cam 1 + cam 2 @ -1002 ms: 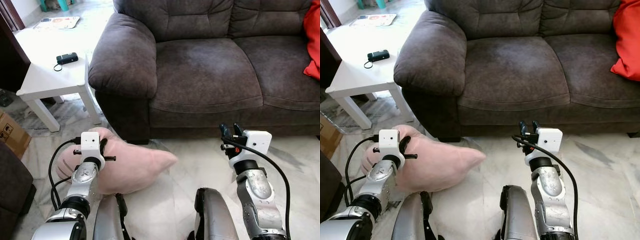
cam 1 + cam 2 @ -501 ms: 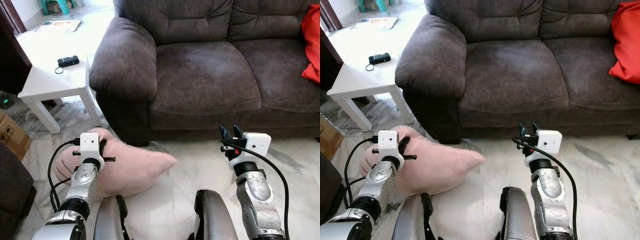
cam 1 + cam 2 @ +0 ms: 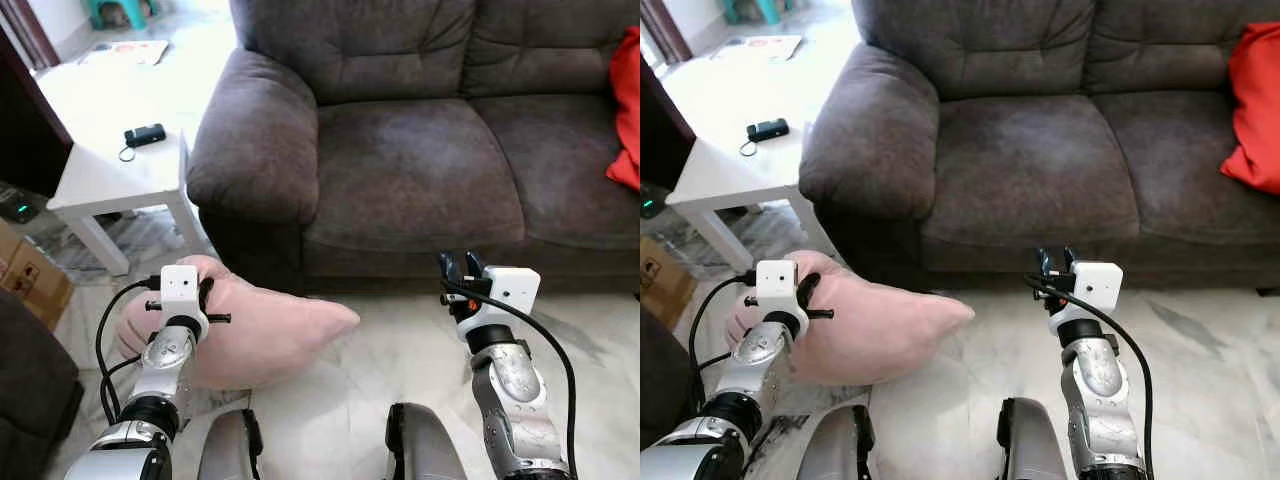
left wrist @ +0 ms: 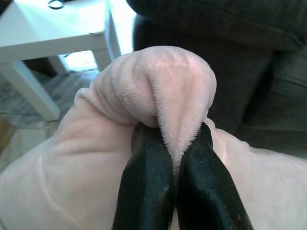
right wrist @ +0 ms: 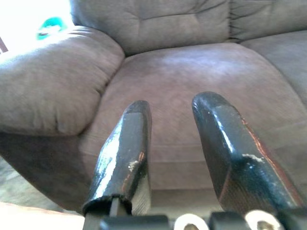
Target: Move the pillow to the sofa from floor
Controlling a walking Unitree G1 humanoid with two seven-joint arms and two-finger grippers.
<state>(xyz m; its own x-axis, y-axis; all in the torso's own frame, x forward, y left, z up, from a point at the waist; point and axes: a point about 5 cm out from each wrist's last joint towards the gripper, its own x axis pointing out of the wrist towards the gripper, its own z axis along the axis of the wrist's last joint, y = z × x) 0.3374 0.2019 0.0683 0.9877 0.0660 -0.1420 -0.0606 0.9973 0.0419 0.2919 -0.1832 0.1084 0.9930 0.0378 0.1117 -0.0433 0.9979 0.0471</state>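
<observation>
Two black fingers of the left gripper [image 4: 175, 158] pinch a fold of the soft pink plush pillow [image 3: 265, 335], held above pale marble floor [image 3: 400, 350] before the dark grey sofa [image 3: 410, 170] (seat bare). The right gripper [image 5: 172, 143] hovers parted, empty.

Head stereo pair downward at sofa [image 3: 420, 150]; wrist cameras close along jaws.

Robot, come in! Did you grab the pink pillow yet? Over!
Left gripper shut on pink pillow, pinching a fold. Right gripper open, empty, facing sofa. Pillow low by sofa's front; seat bare, red cushion at far end.
</observation>
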